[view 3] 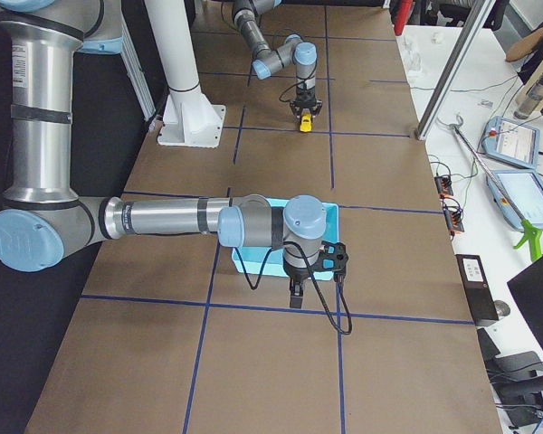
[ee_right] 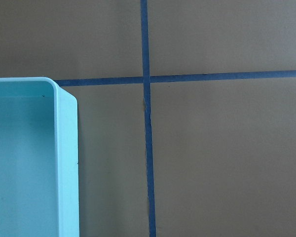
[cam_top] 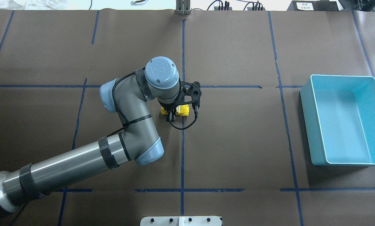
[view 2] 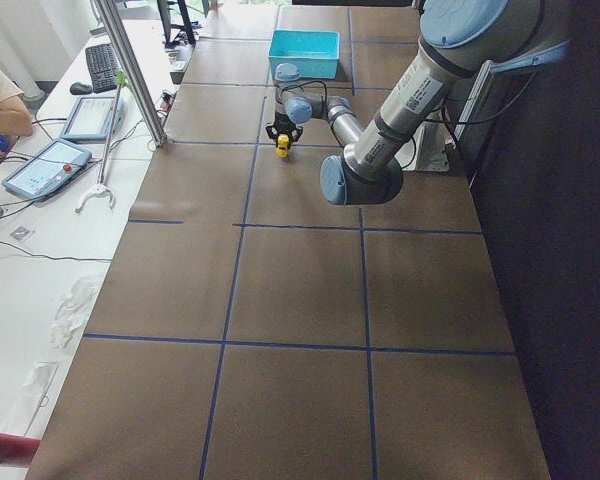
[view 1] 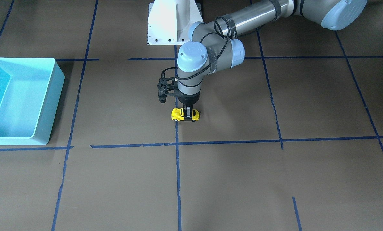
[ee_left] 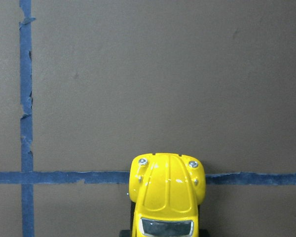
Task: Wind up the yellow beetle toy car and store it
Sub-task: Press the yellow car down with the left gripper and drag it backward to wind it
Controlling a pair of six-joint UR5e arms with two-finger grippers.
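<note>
- My left gripper (view 1: 188, 115) pinches the car (view 1: 178, 114) across its middle, on the counter (view 1: 275, 179), well apart from the bin (view 1: 56, 96).
- It looks light, rigid and glossy, so likely slippery; holding the mid-body leaves the wheels free.

Counted on the brown paper-covered table (view 1: 307, 179)

One tiny bright yellow beetle toy car (view 1: 178, 114). One big turquoise plastic bin (view 1: 53, 102), open on top. Two grey metal robot arms with pale blue caps: left arm (cam_top: 74, 163), right arm (view 3: 163, 217). Two black two-finger grippers: left gripper (view 1: 188, 116), right gripper (view 3: 294, 298). One white metal stand (view 1: 174, 22). Many dark blue tape lines (view 1: 178, 179).
</note>
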